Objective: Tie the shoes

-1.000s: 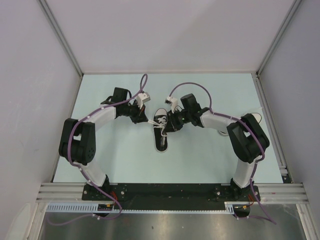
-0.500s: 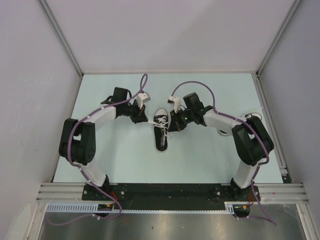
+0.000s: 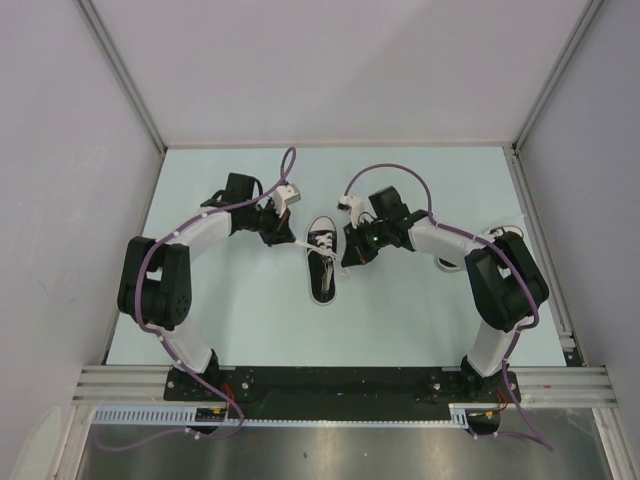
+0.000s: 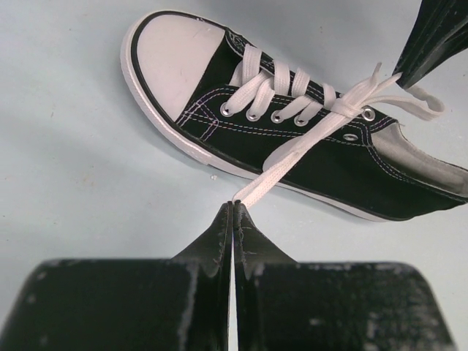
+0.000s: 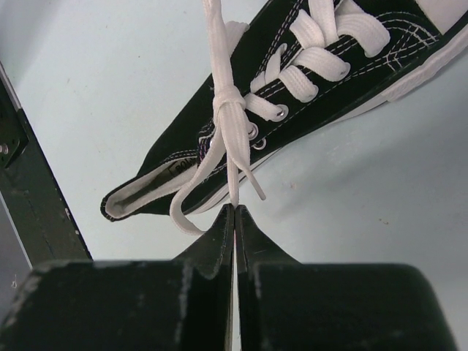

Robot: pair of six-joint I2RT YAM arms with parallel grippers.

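Observation:
One shoe [image 3: 323, 262], a small black canvas sneaker with a white toe cap, lies on the pale table between my arms, toe pointing away. Its white laces are crossed in a first knot [image 4: 344, 110] over the tongue. My left gripper [image 3: 291, 238] [image 4: 233, 205] sits just left of the shoe [image 4: 329, 168], shut on a doubled lace loop [image 4: 285, 164] that runs taut to the knot. My right gripper [image 3: 346, 257] [image 5: 235, 208] is just right of the shoe [image 5: 183, 146], shut on the other lace strand [image 5: 232, 172]. A loose lace loop [image 5: 179, 212] hangs beside it.
A white-rimmed object [image 3: 508, 233] lies at the table's right side, mostly hidden behind my right arm. Grey walls enclose the table [image 3: 420, 320] on three sides. The black base plate [image 3: 340, 385] runs along the near edge. A dark rail [image 5: 29, 197] shows left in the right wrist view.
My right gripper has shut on a lace strand and drawn back a little to the right of the shoe. The left arm has held still with its lace.

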